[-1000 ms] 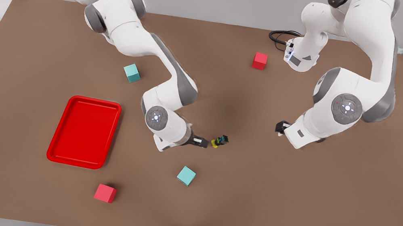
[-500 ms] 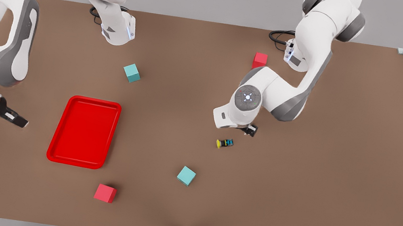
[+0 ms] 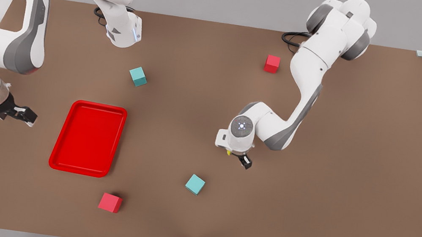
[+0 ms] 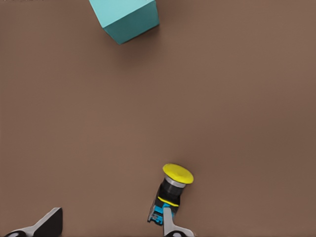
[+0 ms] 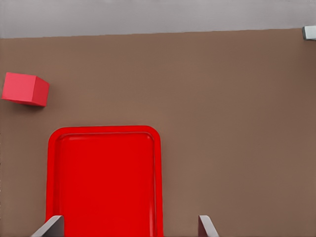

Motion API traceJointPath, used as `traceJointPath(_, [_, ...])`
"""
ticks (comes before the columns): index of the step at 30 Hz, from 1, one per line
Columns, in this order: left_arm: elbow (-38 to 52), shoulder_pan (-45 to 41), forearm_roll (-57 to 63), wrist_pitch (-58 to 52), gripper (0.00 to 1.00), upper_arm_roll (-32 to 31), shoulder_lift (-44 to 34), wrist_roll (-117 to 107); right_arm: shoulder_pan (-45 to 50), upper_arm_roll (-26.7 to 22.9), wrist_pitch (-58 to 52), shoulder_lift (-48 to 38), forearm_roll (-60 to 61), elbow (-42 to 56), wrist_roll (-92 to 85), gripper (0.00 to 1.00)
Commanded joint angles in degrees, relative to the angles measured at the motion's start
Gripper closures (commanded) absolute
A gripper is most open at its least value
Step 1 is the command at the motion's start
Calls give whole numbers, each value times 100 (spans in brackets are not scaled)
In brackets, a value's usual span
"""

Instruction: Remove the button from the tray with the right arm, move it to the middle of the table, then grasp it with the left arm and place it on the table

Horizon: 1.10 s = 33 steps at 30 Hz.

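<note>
Front view: we see the left gripper (image 3: 239, 158) low over the button (image 3: 228, 152) near the middle of the table (image 3: 355, 181), its fingers (image 4: 170, 228) spread, one beside the button's blue end. The button lies on its side on the table. Our right gripper (image 3: 19, 113) waits open beside the tray (image 3: 58, 161), on the front view's left.

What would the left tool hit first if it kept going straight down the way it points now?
Most likely the button, lying on the table. The left tool is open, pointing down, with one finger beside the button's blue end. Height above the table is unclear.
</note>
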Motion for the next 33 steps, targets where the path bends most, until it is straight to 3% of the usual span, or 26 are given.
traceJointPath(1, [-263, 132, 191, 1355, 1, 0, -31, 3621, -18, 6, 230, -16, 33, 8, -1012, 0])
traceJointPath(5, [-1055, 572, 244, 1882, 1, -255, -233, 3973, -53, 6, 37, -77, 24, -1, -1012, 0])
traceJointPath(10, [-1582, 1064, 235, 1856, 1, -1160, -303, 3876, -158, 6, -34, -60, 33, -36, -1073, 0])
traceJointPath(16, [-1872, 1627, 156, 1891, 0, -1178, -216, 3393, -167, 76, -350, -95, 33, 34, -1047, 0])
traceJointPath(19, [-2092, 1881, 138, 1943, 1, -1565, -207, 3314, -114, 111, -789, -473, 50, 192, -977, 0])
traceJointPath(22, [-2329, 1952, 112, 2190, 0, -1713, -207, 3077, -123, 445, -789, -807, 94, 52, -353, 0])
traceJointPath(33, [-2373, 2119, 112, 2128, 0, -1819, -224, 2751, -70, 445, -16, -148, 24, -98, -326, 0])
